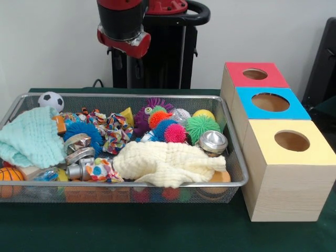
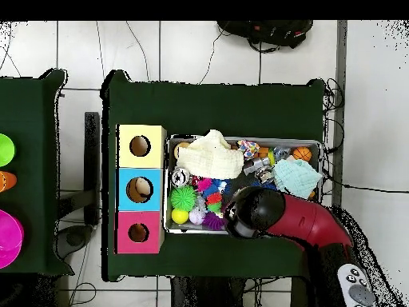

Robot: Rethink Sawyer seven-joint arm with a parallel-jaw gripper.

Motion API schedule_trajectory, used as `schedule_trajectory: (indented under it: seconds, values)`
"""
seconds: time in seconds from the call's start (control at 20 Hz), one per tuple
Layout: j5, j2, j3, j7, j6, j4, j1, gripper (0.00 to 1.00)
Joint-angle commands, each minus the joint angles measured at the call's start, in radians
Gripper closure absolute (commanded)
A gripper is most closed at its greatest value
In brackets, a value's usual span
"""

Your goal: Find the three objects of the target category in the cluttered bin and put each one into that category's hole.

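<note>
The silver wire-mesh bin [image 1: 231, 137] sits on the green table, full of clutter. It holds a cream cloth [image 1: 168, 163], a mint cloth [image 1: 31, 137], green [image 1: 202, 127], pink [image 1: 175, 133], orange [image 1: 157, 118] and blue [image 1: 83, 130] spiky balls, a purple plush [image 1: 142, 121], a metal tin [image 1: 213, 142], a soccer ball [image 1: 51, 100] and a basketball [image 1: 9, 175]. Beside it stand three wooden boxes, each with a hole in its top: red [image 1: 255, 74], blue [image 1: 270, 102] and yellow [image 1: 292, 140]. The arm's end [image 1: 123, 34] hangs high above the bin's far side. In the overhead view [image 2: 254, 212] it covers the bin's edge nearest the base and hides the gripper.
The box row [image 2: 140, 189] lines the bin's left side in the overhead view. A second green table [image 2: 32, 172] at the far left holds green [image 2: 5, 149] and magenta [image 2: 8, 238] items. Cables run over the floor around the table.
</note>
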Motion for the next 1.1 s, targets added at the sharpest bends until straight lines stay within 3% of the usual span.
schedule_trajectory:
  seconds: [0.05, 0.45, 0.8, 0.95, 1.1]
  values:
    - [-0.119, -0.009, 0.265, -0.384, -0.095, 0.187, -0.098, 0.00]
    - [-0.195, -0.039, 0.395, -0.378, -0.119, 0.288, -0.203, 0.00]
    - [-0.263, -0.029, 0.429, -0.276, -0.180, 0.319, -0.240, 0.00]
    - [-0.290, -0.021, 0.393, -0.179, -0.198, 0.290, -0.210, 0.00]
    - [-0.306, 0.054, 0.352, -0.106, -0.172, 0.179, -0.161, 0.00]
